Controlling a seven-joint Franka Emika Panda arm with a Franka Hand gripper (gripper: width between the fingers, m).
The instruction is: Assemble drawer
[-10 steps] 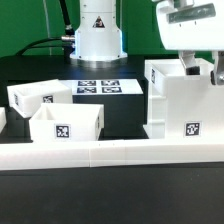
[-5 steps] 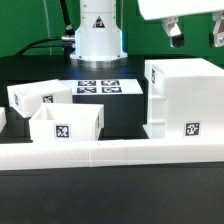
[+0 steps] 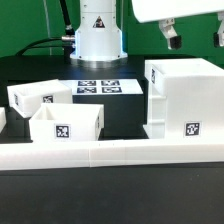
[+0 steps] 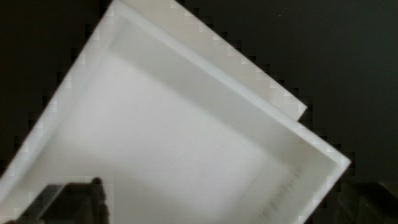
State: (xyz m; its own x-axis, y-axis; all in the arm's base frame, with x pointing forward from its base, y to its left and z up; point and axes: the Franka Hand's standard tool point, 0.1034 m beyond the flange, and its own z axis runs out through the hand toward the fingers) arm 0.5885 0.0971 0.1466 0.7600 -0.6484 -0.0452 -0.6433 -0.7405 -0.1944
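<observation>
- The tool (image 3: pixel 195 38) hangs high in the air with its two dark fingers (image 3: pixel 170 36) spread wide apart. Nothing is between them.
- The housing (image 3: pixel 185 100) stands upright on the black counter (image 3: pixel 128 112), directly under the tool. There is a clear gap of air between its top face and the fingertips, and no contact.
- In the exterior view the fingers are spread nearly as wide as the housing's top.
- The wrist view looks down past the tool onto the housing (image 4: pixel 169 140). A white sunken face with a raised rim fills most of that picture, with dark counter beyond its edges. Two dim fingertips show at the picture's border, apart from the plastic.
- The farther tray (image 3: pixel 38 95) sits on the counter well below the tool, far off toward the exterior view's left. It is open side up, with a tag on its wall.
- The nearer tray (image 3: pixel 67 125) stands just in front of that one, also well away from the tool on the same side. The two look to be touching or almost so.
- The marker board (image 3: pixel 98 87) lies flat on the counter behind the trays, lower than the tool and toward the exterior view's left of it.
- A long low white wall (image 3: pixel 110 152) runs across the counter in front of the trays and the housing.
</observation>
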